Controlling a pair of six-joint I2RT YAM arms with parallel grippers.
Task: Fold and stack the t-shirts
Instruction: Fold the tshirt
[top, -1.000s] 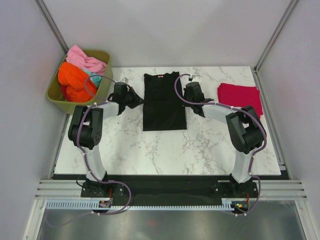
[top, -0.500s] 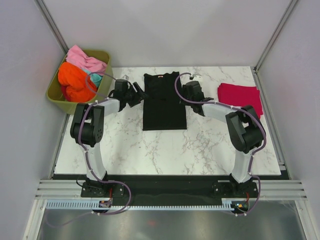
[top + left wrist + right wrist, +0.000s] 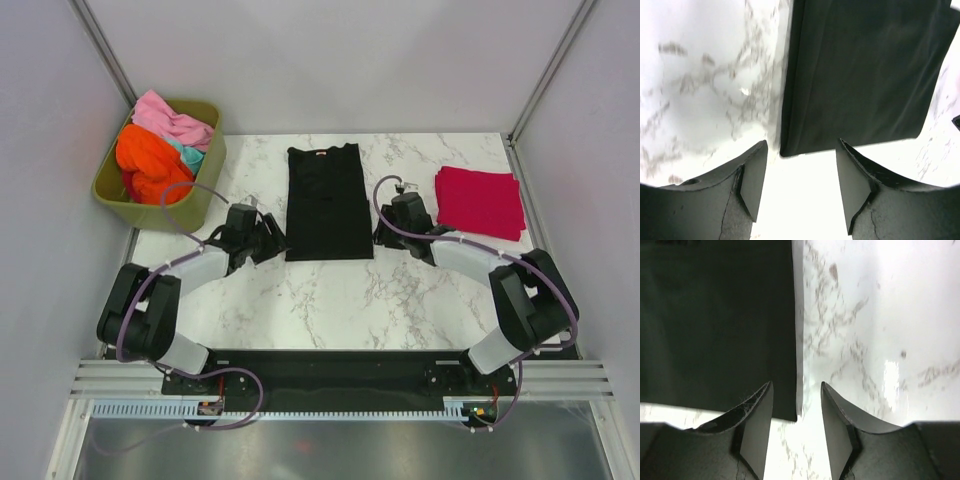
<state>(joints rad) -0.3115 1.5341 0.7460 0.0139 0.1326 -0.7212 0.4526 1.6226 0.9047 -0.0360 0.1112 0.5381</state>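
Since left tool (image 3: 800, 150) and right tool (image 3: 796, 390) gape empty at near corners of the black t-shirt (image 3: 328, 200), uneven pinches could skew folding.

Readable text: none in any view.
Neck label (image 3: 318, 153): small reddish tag at the collar of the black shirt (image 3: 329, 205), seen from above; too small to tell whether it carries print.
Shirt cloth: plain in both wrist views, no print or logo to read.
Table (image 3: 420, 290): grey marble veining only, no marks that read as letters or numbers.
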